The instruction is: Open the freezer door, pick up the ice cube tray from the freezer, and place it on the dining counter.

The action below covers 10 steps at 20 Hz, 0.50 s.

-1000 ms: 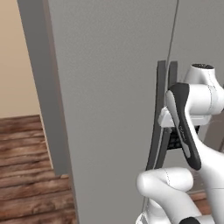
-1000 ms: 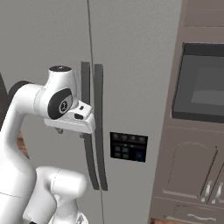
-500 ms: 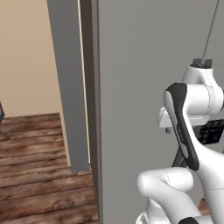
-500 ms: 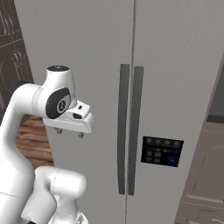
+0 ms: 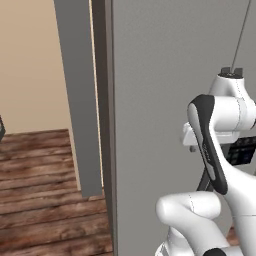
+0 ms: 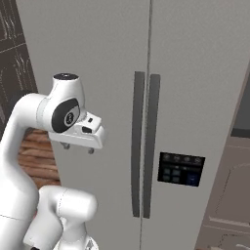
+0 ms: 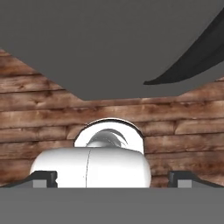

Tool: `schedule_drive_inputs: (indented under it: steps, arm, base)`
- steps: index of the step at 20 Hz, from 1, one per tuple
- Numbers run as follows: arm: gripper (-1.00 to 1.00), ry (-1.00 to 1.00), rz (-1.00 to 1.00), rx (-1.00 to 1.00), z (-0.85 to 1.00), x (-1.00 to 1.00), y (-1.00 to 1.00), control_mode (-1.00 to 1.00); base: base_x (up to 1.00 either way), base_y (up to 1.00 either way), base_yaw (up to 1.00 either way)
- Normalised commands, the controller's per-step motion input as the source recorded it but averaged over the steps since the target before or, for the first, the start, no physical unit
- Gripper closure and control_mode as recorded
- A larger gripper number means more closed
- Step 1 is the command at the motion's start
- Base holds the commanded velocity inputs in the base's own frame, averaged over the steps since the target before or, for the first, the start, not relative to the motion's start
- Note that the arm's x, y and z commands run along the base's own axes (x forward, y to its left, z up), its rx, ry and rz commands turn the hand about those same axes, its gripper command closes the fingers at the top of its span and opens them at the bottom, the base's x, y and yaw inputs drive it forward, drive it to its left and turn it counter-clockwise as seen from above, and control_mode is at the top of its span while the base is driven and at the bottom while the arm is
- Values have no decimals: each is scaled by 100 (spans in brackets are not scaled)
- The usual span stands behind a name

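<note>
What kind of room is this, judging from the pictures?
Most likely a home kitchen: a tall grey double-door fridge-freezer with two long dark handles and a control panel in one door, standing on a wooden plank floor.

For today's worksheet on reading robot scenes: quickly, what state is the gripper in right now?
Gripper: open, jaws spread wide apart, holding nothing; it points down at the wooden floor, clear of the freezer door.

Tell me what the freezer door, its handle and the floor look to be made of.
Freezer door: matte grey, probably painted or brushed metal; flat, even, no glare.
Handle: darker grey, smooth, likely metal or plastic.
Floor: brown wood planks with visible grain and seams.
</note>
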Motion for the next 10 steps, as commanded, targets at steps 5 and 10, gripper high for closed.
schedule_drive_inputs:
  steps: [5,10]
  arm:
    - [-100,-12,0,0,0,-4,-27,-100]
    - [-100,-28,6,0,6,-28,-86,-100]
  base:
    - [0,0,0]
    - [0,0,0]
